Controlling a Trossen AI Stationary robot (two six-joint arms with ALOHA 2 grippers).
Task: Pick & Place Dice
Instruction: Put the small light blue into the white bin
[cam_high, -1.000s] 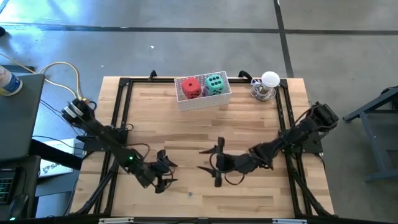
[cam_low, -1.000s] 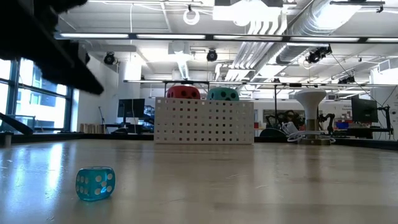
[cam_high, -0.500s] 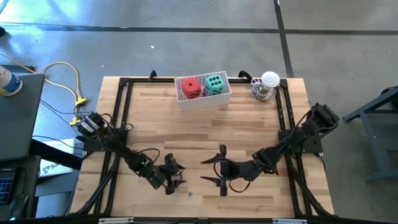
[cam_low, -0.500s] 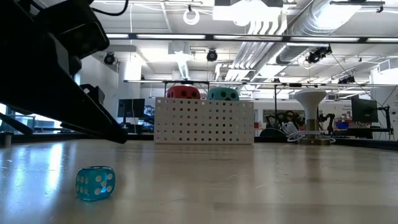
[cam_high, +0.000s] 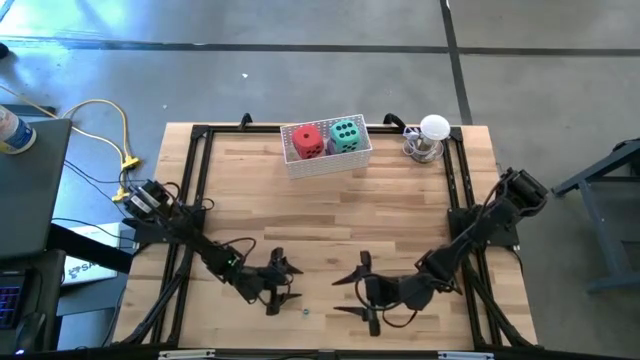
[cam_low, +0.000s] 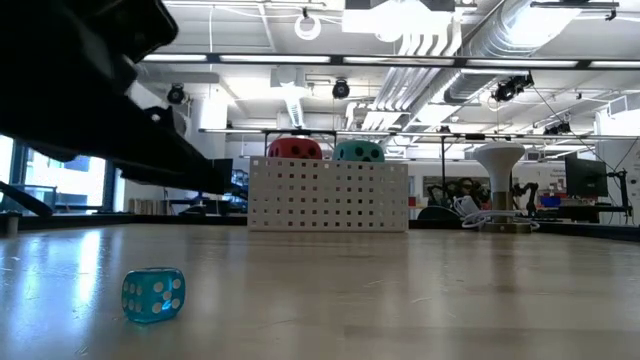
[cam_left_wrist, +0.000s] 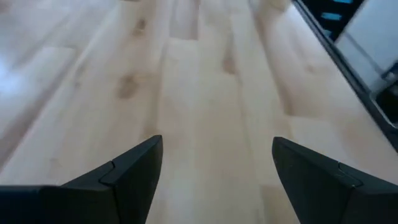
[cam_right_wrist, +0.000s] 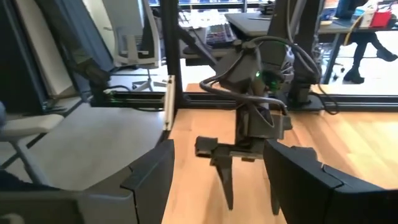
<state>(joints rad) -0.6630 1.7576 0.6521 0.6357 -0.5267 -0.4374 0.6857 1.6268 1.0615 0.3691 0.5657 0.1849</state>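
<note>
A red die (cam_high: 306, 140) and a teal-green die (cam_high: 345, 134) sit side by side in a white perforated basket (cam_high: 327, 160) at the table's far edge; their tops show over the basket wall (cam_low: 328, 195) in the low view. A small translucent blue die (cam_low: 153, 295) rests on the bare wood near the front edge, a tiny speck (cam_high: 305, 311) in the high view. My left gripper (cam_high: 288, 283) (cam_left_wrist: 217, 142) stands open just left of that die, low over the wood. My right gripper (cam_high: 348, 295) (cam_right_wrist: 219, 146) is open, facing the left one.
A white-topped knob on a metal base (cam_high: 433, 137) (cam_low: 500, 175) stands at the far right corner. Black frame rails (cam_high: 190, 200) run along the table's left, right and far sides. Bare wood lies between the basket and both grippers.
My left gripper has sunk toward the table and gone a little toward the near edge and the right, tipping further down. My right gripper has swung level toward the near edge and rolled slightly. Both have stayed open. The small blue die has not moved.
</note>
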